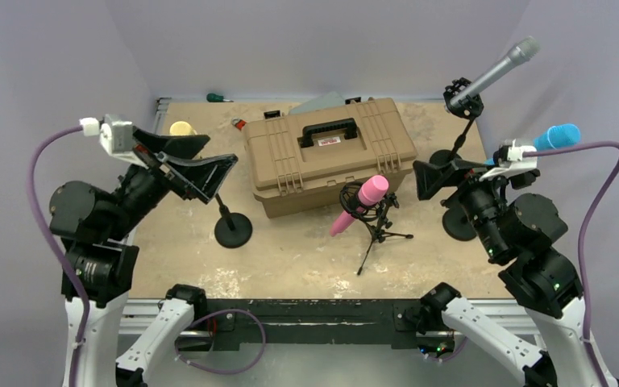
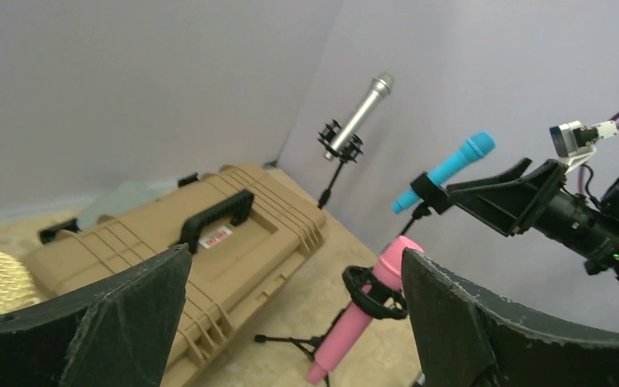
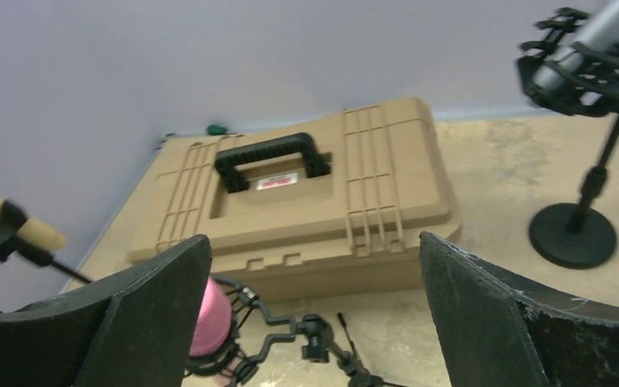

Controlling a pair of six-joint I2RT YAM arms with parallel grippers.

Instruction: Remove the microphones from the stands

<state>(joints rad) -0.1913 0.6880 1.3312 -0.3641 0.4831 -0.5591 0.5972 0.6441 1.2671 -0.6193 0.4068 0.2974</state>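
A pink microphone (image 1: 360, 203) sits tilted in a black shock mount on a small tripod stand (image 1: 379, 234) at the table's middle, in front of the case. It also shows in the left wrist view (image 2: 363, 318) and the right wrist view (image 3: 209, 318). My left gripper (image 1: 221, 150) is open and empty, raised to the left of it (image 2: 296, 254). My right gripper (image 1: 417, 179) is open and empty, raised to its right (image 3: 314, 239). A grey microphone (image 1: 504, 66), a blue one (image 1: 556, 137) and a yellow one (image 1: 182, 128) each sit on other stands.
A tan tool case (image 1: 330, 153) with a black handle lies behind the pink microphone. The yellow microphone's round stand base (image 1: 233, 229) is at front left, the blue microphone's base (image 1: 458, 222) at right. A green-handled tool (image 1: 216, 97) lies at the back edge.
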